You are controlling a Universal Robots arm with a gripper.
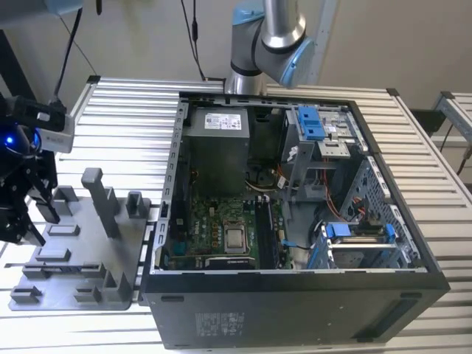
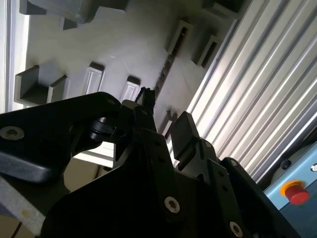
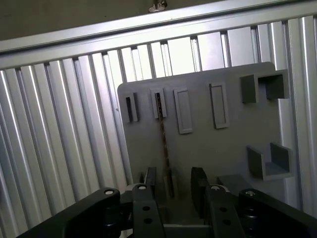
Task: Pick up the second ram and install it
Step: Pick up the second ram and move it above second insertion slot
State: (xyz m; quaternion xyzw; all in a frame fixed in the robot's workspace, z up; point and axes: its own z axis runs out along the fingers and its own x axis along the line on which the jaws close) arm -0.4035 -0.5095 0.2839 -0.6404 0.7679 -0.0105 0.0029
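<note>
- Fingers (image 3: pixel 198 186) of the gripper (image 3: pixel 174 182) stand spread apart over the grey tray (image 3: pixel 223 148), gripping nothing, as seen in the first wrist view.
- The second ram (image 3: pixel 162 144), a thin dark stick, stands on its long edge in the tray. Its far end sits in one of the small raised holders and its near end runs into the gap between the two fingers.
- Within that gap the stick lies nearer one finger than the other; whether it touches either cannot be told.
- In the second wrist view the stick (image 2: pixel 166 67) shows as a narrow dark strip on the tray's pale surface (image 2: pixel 129 44), just beyond the fingertips (image 2: pixel 185 130).
- In the exterior view the gripper (image 1: pixel 33 203) hangs at the view's left, above the tray (image 1: pixel 81 243), near its tall upright post (image 1: pixel 99 203).
- The tray rests on a slatted metal table (image 1: pixel 118 110), just beside an open computer case (image 1: pixel 295 302) to the view's right.
- A green motherboard (image 1: pixel 210 228) lies flat on the floor of the case.
- The arm (image 1: pixel 269 33) rises behind the case, at the far edge of the table.
</note>
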